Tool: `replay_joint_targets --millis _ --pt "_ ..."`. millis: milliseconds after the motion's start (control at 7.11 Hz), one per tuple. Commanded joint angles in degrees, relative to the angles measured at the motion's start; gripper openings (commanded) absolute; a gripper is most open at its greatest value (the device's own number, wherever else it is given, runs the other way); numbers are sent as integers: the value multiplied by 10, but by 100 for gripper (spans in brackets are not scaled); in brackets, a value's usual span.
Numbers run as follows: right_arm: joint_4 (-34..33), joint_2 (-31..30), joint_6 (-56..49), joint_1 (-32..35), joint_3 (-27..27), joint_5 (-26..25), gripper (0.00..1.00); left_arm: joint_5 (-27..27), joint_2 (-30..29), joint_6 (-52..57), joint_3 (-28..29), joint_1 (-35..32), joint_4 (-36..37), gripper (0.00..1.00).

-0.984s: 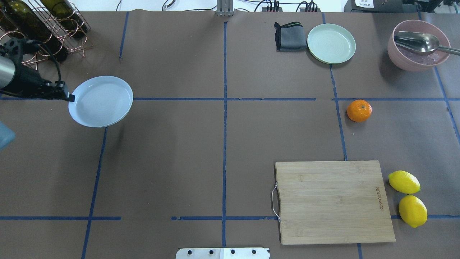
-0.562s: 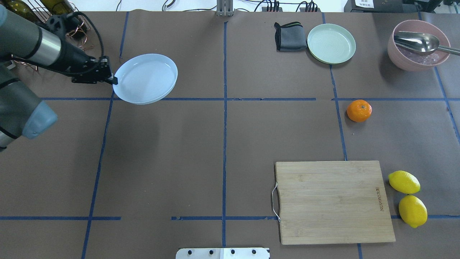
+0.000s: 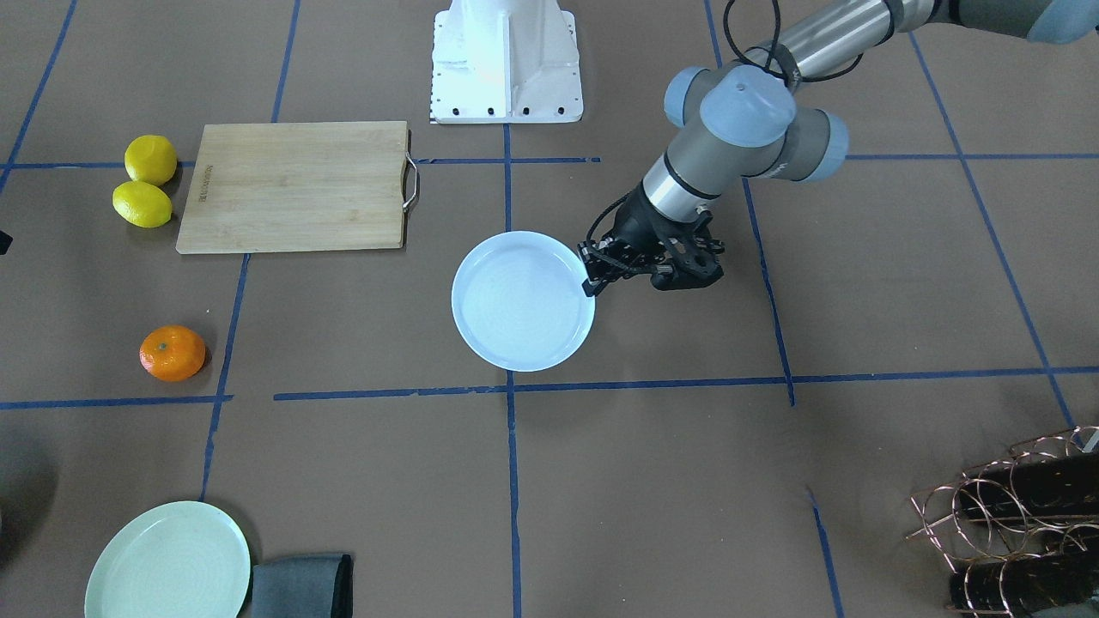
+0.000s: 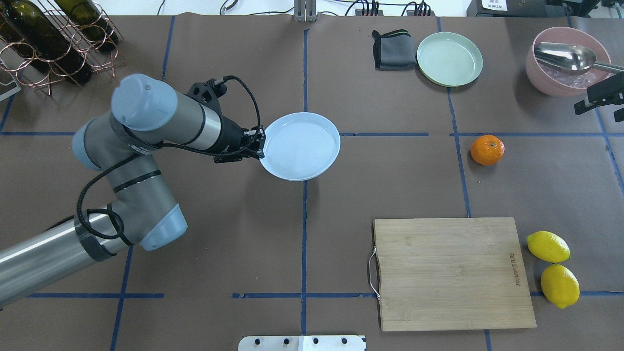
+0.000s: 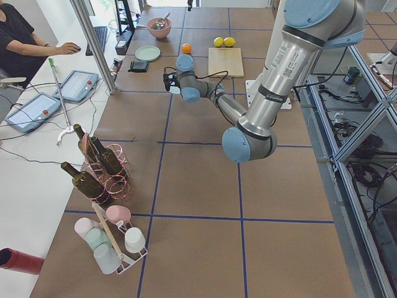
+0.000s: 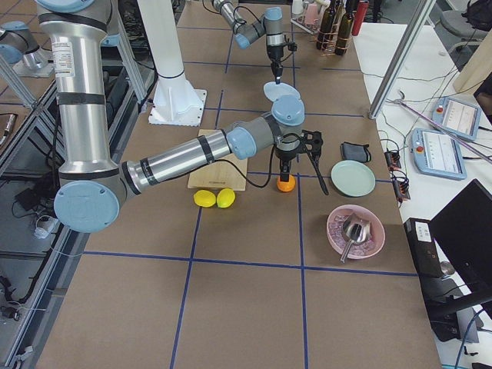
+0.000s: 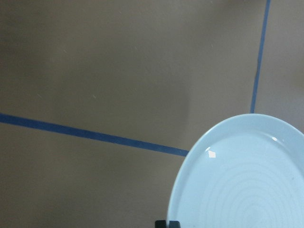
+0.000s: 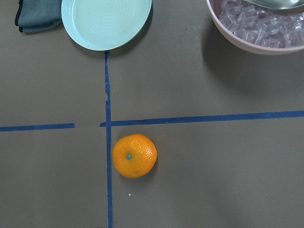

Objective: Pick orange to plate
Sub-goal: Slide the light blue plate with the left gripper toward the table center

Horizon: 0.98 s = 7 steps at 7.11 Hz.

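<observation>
My left gripper (image 4: 262, 145) is shut on the near-left rim of the pale bluish-white plate (image 4: 302, 146) and holds it roughly level over the table's centre. The left wrist view shows the plate (image 7: 247, 180) with its faint rings, empty. The orange (image 4: 487, 149) lies on the table to the right, beside a blue tape line, and shows in the right wrist view as the orange (image 8: 134, 156), well below the camera. My right gripper (image 4: 600, 97) pokes in at the right edge, beyond and to the right of the orange; it is open.
A mint-green plate (image 4: 449, 59) and a folded grey cloth (image 4: 392, 49) lie at the back. A pink bowl (image 4: 568, 61) holds ice and a metal scoop. A wooden cutting board (image 4: 453, 273) and two lemons (image 4: 553, 268) sit front right. A bottle rack (image 4: 53, 39) stands back left.
My left arm has carried the plate from the far left to the table's centre. My right gripper has come into view at the right edge. The orange has not moved.
</observation>
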Motion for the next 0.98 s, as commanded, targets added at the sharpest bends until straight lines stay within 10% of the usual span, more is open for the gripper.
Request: replay_joint_targets --millis 0,422,703,844 --pt "4 2 9 -9 -1 -5 100 42 -9 -7 20 27 -2 0" --pt "4 3 9 -11 -2 -6 100 46 -4 27 27 28 1 9" --pt "4 5 10 -18 -4 -8 100 47 -4 32 27 27 1 100" --pt "4 5 27 -34 -4 -16 100 46 3 34 9 21 1 100"
